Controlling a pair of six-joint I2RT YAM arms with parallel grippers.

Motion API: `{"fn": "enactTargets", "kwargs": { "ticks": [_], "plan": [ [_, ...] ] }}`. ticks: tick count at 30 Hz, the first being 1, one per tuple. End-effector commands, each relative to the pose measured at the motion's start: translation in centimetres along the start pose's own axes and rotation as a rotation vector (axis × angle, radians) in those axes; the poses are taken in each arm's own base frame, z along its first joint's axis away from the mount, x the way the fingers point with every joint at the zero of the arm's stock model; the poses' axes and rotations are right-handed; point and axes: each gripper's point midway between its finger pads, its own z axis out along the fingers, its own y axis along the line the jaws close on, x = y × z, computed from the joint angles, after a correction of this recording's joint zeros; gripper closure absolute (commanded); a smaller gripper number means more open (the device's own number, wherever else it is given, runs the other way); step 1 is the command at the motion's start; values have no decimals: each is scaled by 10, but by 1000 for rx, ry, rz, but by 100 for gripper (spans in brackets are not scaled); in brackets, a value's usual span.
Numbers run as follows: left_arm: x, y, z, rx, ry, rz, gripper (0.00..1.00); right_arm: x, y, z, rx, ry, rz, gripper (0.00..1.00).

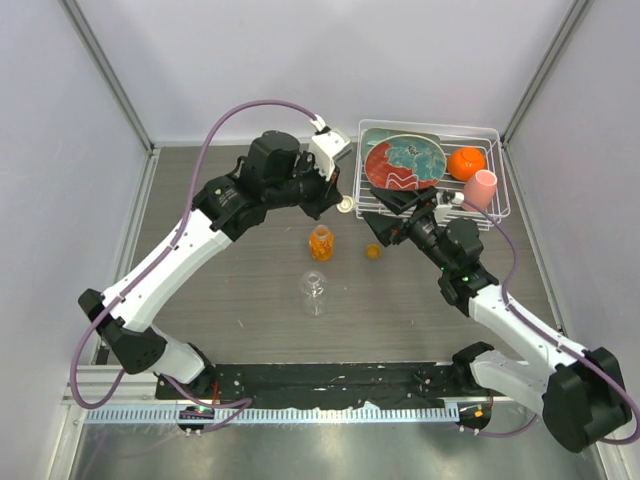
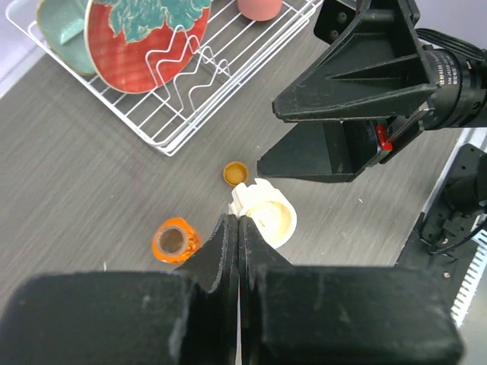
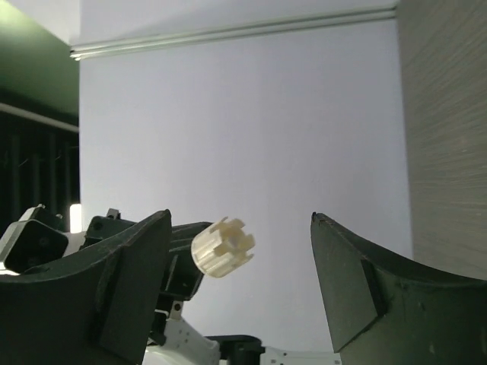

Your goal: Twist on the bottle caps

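Going off the orange bottle (image 1: 320,243), which stands open-mouthed on the tabletop (image 1: 250,300): the clear bottle (image 1: 314,293) stands just nearer than it; the orange cap (image 1: 373,251) lies just to its right; a bit past it the left hand (image 2: 238,224) is pinched tight on the cream cap (image 2: 265,217), up in the air; the right hand (image 3: 241,214) faces that cap, spread wide, gripping nothing; the dish rack (image 1: 430,124) sits farthest back.

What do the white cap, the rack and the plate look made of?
The white cap looks like matte cream plastic, with moulded ribs. The rack is thin wire, probably white-coated metal. The plate seems glazed ceramic or melamine: smooth painted face.
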Motion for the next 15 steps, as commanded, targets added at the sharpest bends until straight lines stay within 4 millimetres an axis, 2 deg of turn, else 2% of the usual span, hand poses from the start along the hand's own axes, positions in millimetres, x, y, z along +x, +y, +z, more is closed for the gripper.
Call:
{"fn": "enactTargets", "kwargs": {
  "ticks": [1,3,4,6,10,15],
  "plan": [
    [-36,9,-23,-56,-103,133,100,24,63,12,-207,72,84,20],
    [-46,8,-35,-66,-142,188,100,33,67,18,-215,93,99,21],
    [-46,8,-37,-74,-144,203,100,35,61,23,-204,97,109,21],
    [-51,7,-46,-95,-169,241,100,40,64,26,-217,104,125,21],
    [-46,3,-48,-105,-180,278,100,55,66,35,-211,141,147,21],
    [-39,-5,-46,-87,-173,309,100,58,84,34,-260,138,164,20]
  ]
}}
